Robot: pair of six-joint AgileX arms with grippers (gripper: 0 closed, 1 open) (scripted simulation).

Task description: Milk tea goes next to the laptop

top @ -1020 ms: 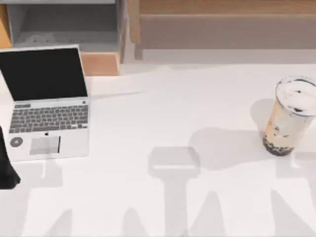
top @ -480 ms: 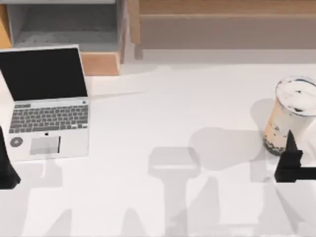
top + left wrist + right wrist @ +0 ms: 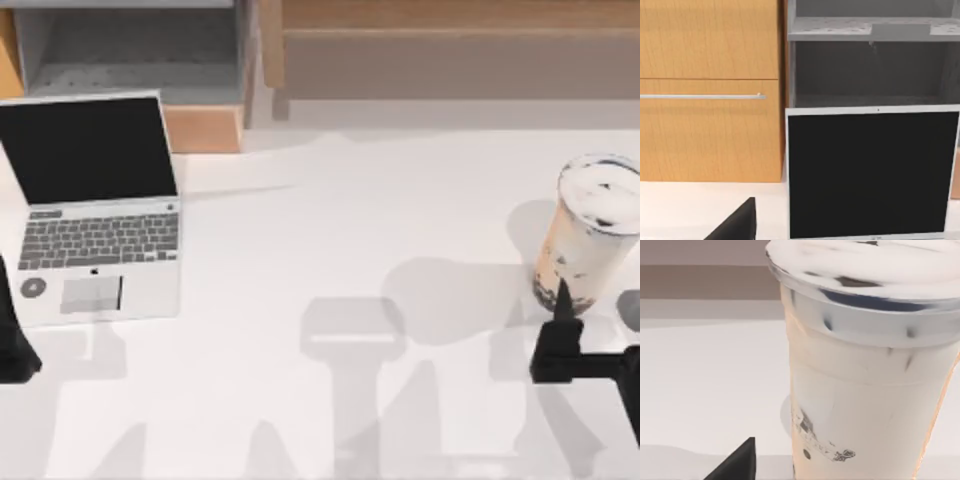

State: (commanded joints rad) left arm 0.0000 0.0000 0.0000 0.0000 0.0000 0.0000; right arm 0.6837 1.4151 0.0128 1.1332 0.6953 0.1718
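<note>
Milk tea (image 3: 590,235) stands just beyond the right gripper's (image 3: 560,335) fingers (image 3: 563,300).

1. The right gripper (image 3: 562,318) sits at the lower right of the top view, one dark fingertip pointing toward the frame's top, its arm running off the right edge.
2. The left gripper (image 3: 12,345) is parked at the left edge.

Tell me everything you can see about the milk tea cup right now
The milk tea is a tall clear plastic cup of beige milky drink, with dark pearls at its bottom and a white round sealed top marked by dark smudges. It stands upright on the white table near the right edge, far from the laptop. The right gripper sits just in front of its base; whether they touch is unclear.
</note>
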